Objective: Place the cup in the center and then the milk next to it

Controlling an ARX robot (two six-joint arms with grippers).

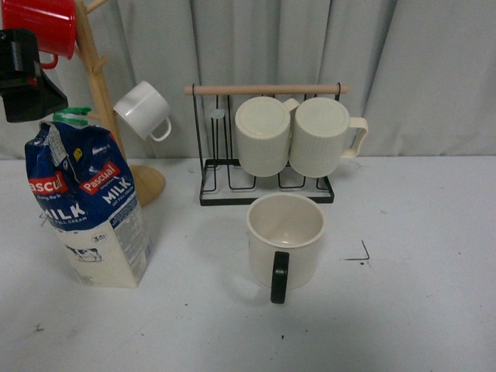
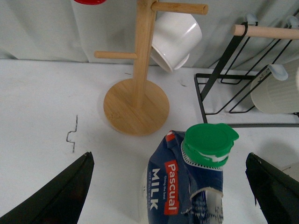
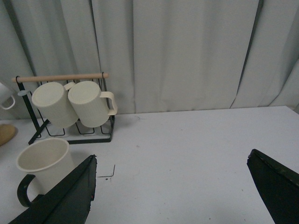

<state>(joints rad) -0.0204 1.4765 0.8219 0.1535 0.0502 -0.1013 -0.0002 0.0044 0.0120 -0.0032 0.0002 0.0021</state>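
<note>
The cup (image 1: 285, 240), a wide smooth cream mug with a black handle (image 1: 279, 277), stands upright at the table's middle, handle toward me. It also shows in the right wrist view (image 3: 44, 161), off to one side of my right gripper (image 3: 170, 186), which is open and empty above bare table. The milk (image 1: 89, 209), a dark blue carton with a green cap (image 2: 209, 142), stands upright at the left. My left gripper (image 2: 170, 186) is open above the carton top, one finger on either side and both apart from it. Its black body shows at the front view's upper left (image 1: 27, 77).
A wooden mug tree (image 1: 97, 77) behind the milk holds a red mug (image 1: 43, 23) and a small white cup (image 1: 143, 110). A black wire rack (image 1: 267, 194) behind the cup holds two ribbed cream mugs (image 1: 263, 136). A black corner mark (image 1: 360, 254) lies right of the cup.
</note>
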